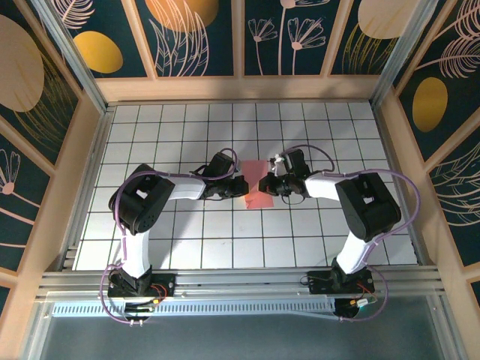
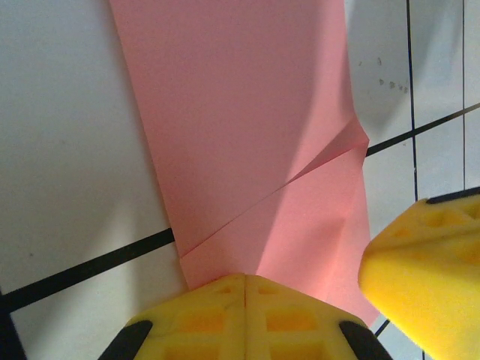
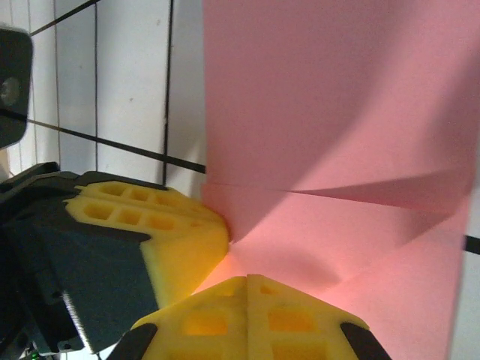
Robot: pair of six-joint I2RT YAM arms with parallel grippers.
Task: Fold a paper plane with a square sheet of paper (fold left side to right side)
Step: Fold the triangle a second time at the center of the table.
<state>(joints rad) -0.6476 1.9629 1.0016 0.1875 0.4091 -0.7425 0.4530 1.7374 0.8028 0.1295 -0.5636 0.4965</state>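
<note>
A robot lab bench inside a decorated enclosure, as we read it.
We see a left arm [image 1: 142, 202] and a right arm [image 1: 367, 206] bolted to an aluminium rail [image 1: 240, 281] at the near edge of a white grid-tiled table [image 1: 187, 247]. Purple cables [image 1: 409, 196] loop off the arms. Wood-framed wall panels [image 1: 195, 37], painted dark blue with pale leaves and golden discs, box the bench in like a staged backdrop.
</note>
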